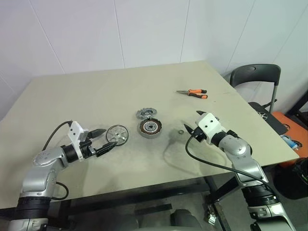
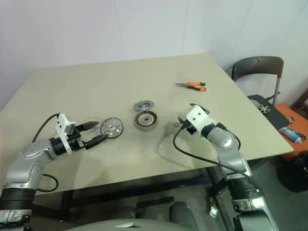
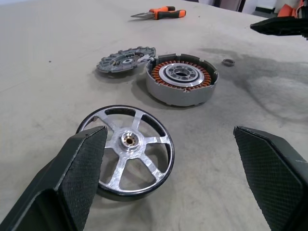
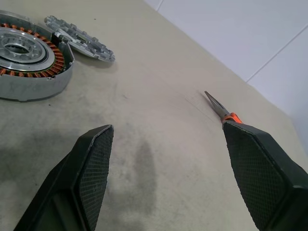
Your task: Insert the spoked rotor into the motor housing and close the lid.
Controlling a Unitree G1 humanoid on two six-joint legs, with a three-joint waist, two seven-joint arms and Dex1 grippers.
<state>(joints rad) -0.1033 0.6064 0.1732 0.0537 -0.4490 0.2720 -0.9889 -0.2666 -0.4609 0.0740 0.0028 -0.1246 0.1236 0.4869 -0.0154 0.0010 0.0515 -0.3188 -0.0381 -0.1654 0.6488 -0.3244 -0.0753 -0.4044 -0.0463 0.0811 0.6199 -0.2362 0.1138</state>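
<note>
1. Left gripper (image 3: 168,178) gapes empty; the spoked rotor (image 3: 129,150), shiny with a dark rim, lies flat between its fingers.
2. Right gripper (image 4: 166,173) is spread, empty.
3. Motor housing (image 1: 150,127) sits at the rotor's 3 o'clock, copper windings showing.
4. Lid (image 1: 146,113), toothed grey, touches the housing's 11 o'clock.
5. The left wrist view reveals a small ring (image 3: 228,62).

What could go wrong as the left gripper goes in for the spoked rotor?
The spoked rotor lies flat on the table, so the open left gripper may scrape the tabletop or push it along rather than pinch its low rim. The lid leans against the motor housing; a nudge while seating the rotor could shift it. A small ring lies close beside the housing, near the open right gripper, and could be knocked away.
</note>
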